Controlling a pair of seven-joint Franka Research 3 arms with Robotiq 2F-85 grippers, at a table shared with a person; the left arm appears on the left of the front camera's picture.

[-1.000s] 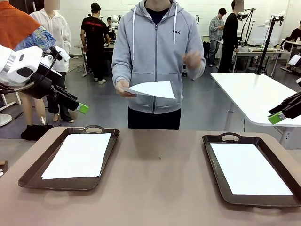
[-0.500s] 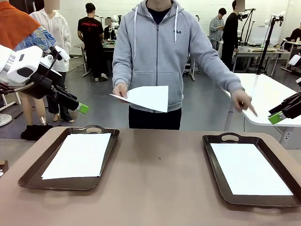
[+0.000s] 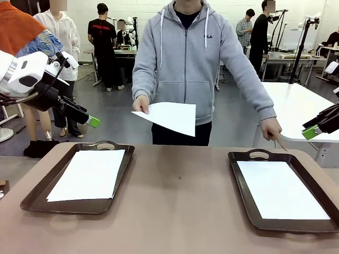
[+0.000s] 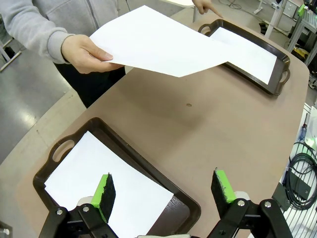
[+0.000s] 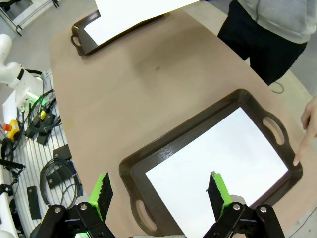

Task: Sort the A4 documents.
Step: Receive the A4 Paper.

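A person at the table's far side holds one white A4 document (image 3: 169, 116) (image 4: 158, 44) in one hand above the far edge. Their other hand (image 3: 274, 131) points a finger down at the right tray's far rim. A second sheet (image 3: 87, 174) lies in the left dark brown tray (image 3: 33, 198), and a third (image 3: 280, 189) lies in the right tray (image 3: 241, 185). My left gripper (image 3: 89, 120) (image 4: 163, 186) hangs open high over the left tray's side. Raised off the table's right edge, my right gripper (image 3: 313, 131) (image 5: 158, 186) is open above the right tray (image 5: 133, 166).
The brown table top (image 3: 180, 211) between the trays is bare. A white table (image 3: 296, 103) stands behind at the right. Cables and gear (image 5: 34, 124) lie on the ribbed metal platform beside the table. Other people work farther back.
The person's pointing hand has swung out and come down to the right tray's far rim. The held sheet has shifted slightly lower and to the right. Both arms have stayed still.
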